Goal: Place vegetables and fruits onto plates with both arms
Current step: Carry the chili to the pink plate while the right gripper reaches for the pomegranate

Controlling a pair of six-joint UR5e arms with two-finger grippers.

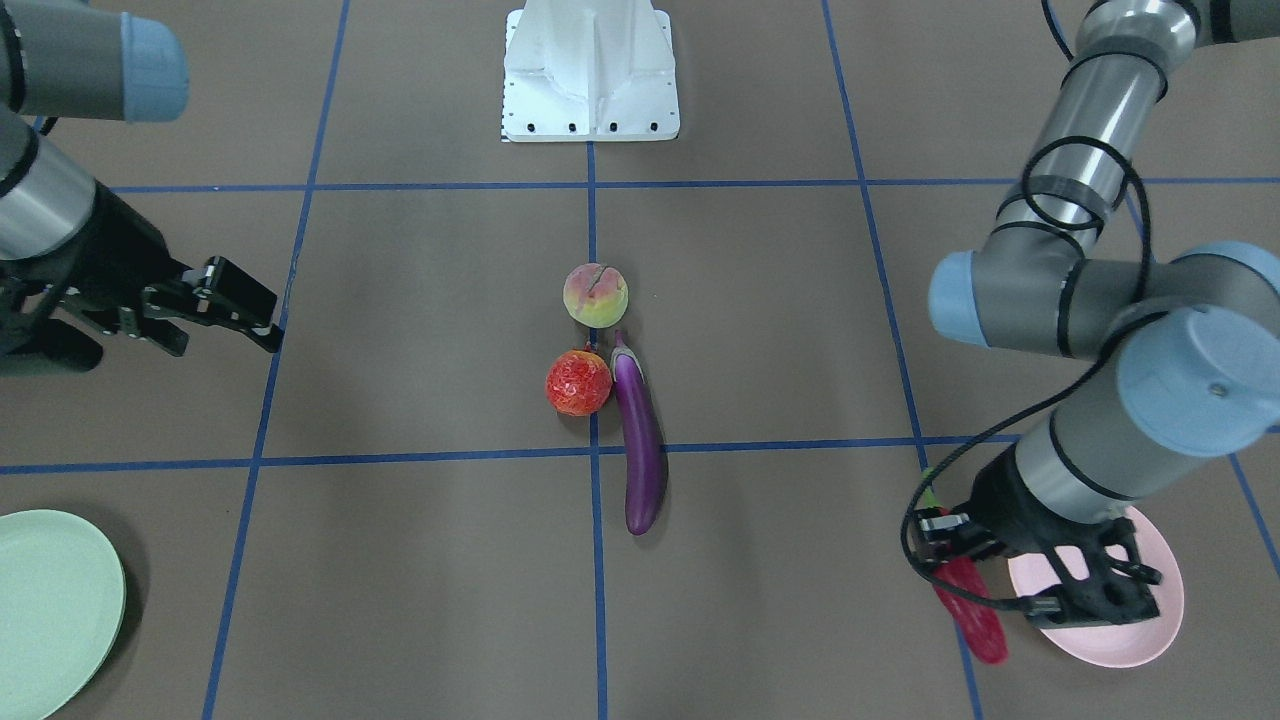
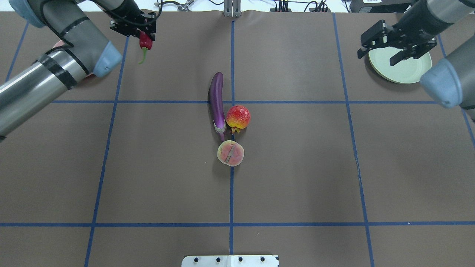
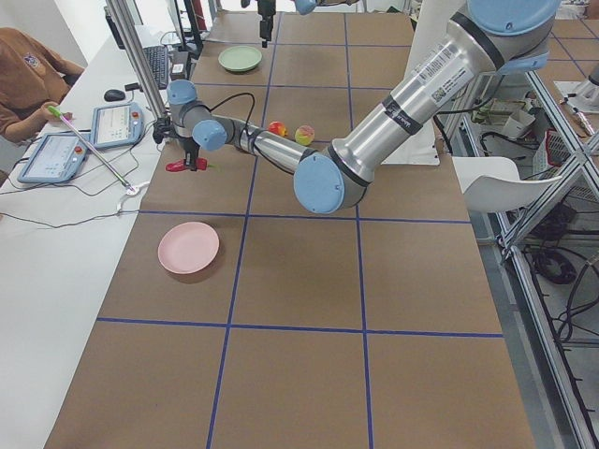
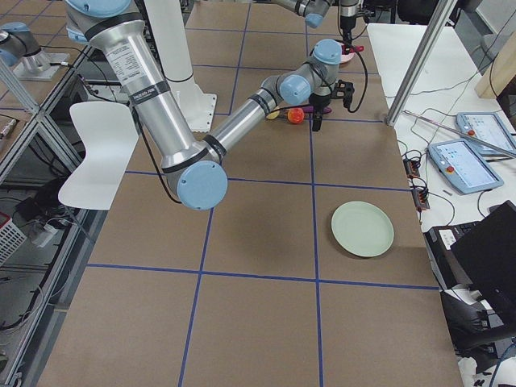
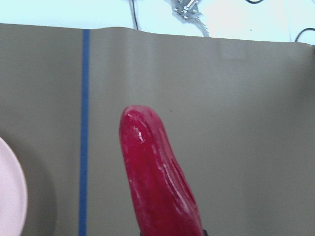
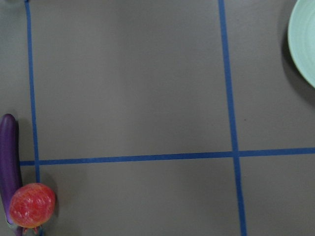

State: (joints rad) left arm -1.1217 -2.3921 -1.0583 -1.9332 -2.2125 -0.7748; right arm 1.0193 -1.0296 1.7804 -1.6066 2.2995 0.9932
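My left gripper (image 2: 144,35) is shut on the red chili pepper (image 2: 145,41) and holds it above the table beside the pink plate (image 1: 1135,640); the chili (image 5: 157,182) shows in the left wrist view. My right gripper (image 2: 380,55) is open and empty, beside the mint green plate (image 2: 408,70). The purple eggplant (image 2: 217,98), the bumpy red-orange fruit (image 2: 238,116) and the peach (image 2: 230,153) lie together at the table's middle, far from both grippers. The eggplant (image 6: 7,162) and the red fruit (image 6: 32,205) also show in the right wrist view.
The white base block (image 1: 590,75) stands at the table's robot side. Blue tape lines cross the brown table. An operator (image 3: 28,79) and tablets sit beyond the far edge. The pink plate is mostly hidden by the left arm in the overhead view.
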